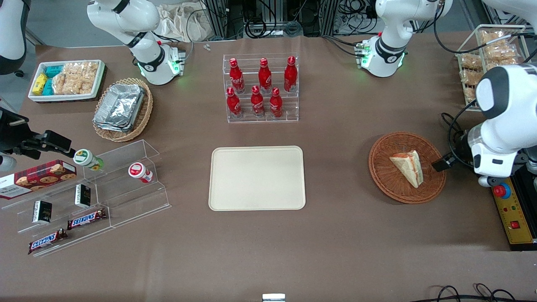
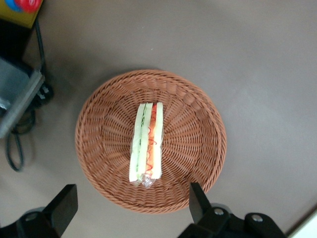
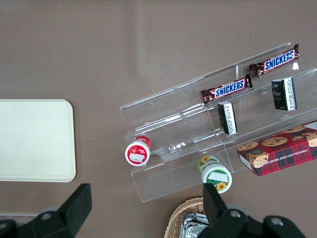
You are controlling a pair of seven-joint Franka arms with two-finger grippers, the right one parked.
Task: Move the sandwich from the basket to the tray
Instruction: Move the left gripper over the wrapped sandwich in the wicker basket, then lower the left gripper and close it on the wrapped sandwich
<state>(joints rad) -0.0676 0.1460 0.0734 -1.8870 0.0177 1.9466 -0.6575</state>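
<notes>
The sandwich [image 1: 407, 167], a white-bread wedge with green and red-orange filling along its edge [image 2: 147, 144], lies in the round reddish-brown wicker basket [image 1: 386, 176] toward the working arm's end of the table. My left gripper [image 1: 441, 162] hangs above the basket's rim [image 2: 193, 148]. It is open [image 2: 131, 206], its black fingers [image 2: 198, 201] spread wide with nothing between them. The cream-beige tray [image 1: 257, 177] lies bare at the table's middle, and also shows in the right wrist view [image 3: 34, 139].
A clear rack of red bottles [image 1: 262, 88] stands farther from the camera than the tray. A yellow control box [image 1: 514, 214] and cables lie beside the basket. A wire rack of bagged snacks [image 1: 486, 58] stands at the working arm's end. An acrylic snack shelf [image 1: 84, 197] and a foil-container basket [image 1: 122, 108] sit at the parked arm's end.
</notes>
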